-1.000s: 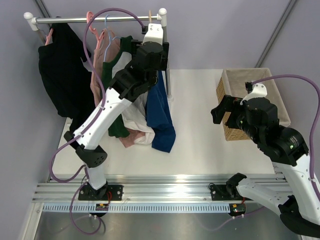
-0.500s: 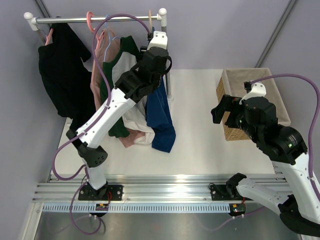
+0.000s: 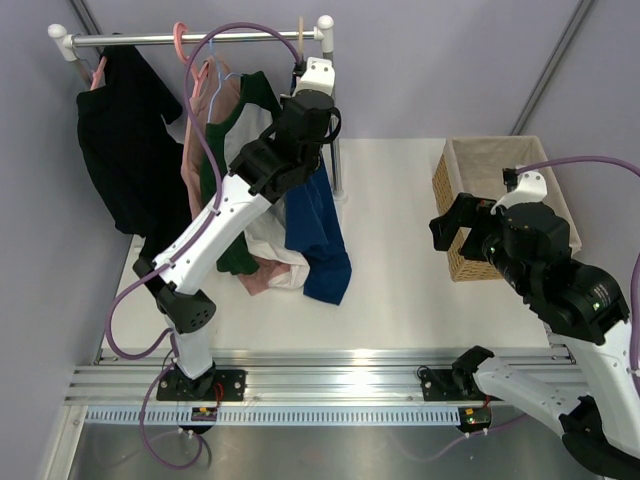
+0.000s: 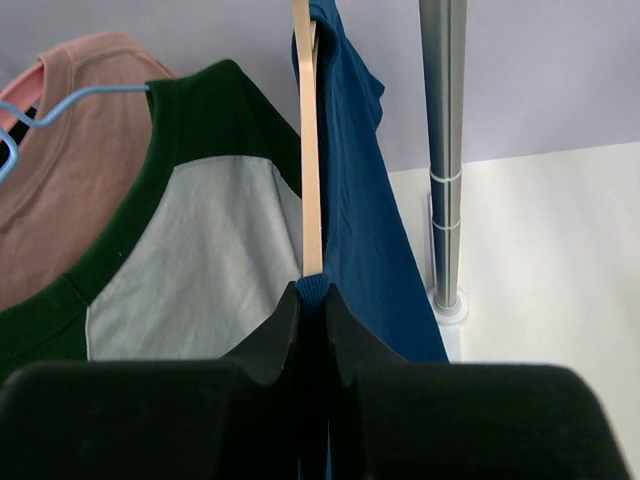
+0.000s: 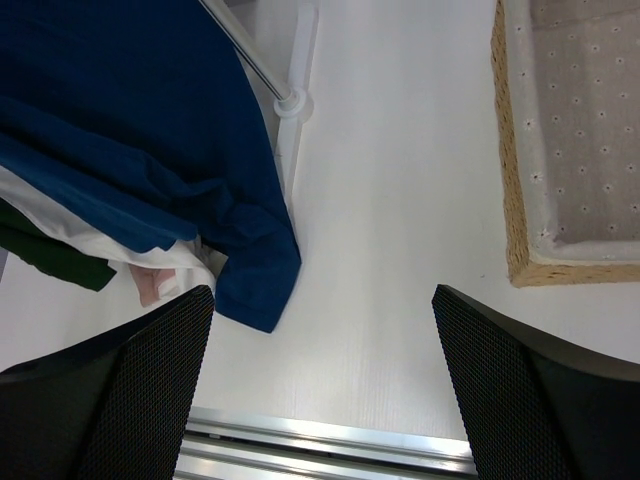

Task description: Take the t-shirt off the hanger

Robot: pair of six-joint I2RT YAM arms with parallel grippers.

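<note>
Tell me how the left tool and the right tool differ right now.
The left tool is pinched shut on the t-shirt; the right tool stands wide open, empty. The left tool is among hanging clothes; the right tool hovers above the table beside the basket. Both have black fingers.

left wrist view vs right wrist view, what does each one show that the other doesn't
Only left wrist: the wooden hanger, the green-sleeved shirt, and the left end effector pinching the t-shirt at its edge. Only right wrist: the basket and the wide-open right end effector. Both: the t-shirt, the rack pole and the table.
</note>
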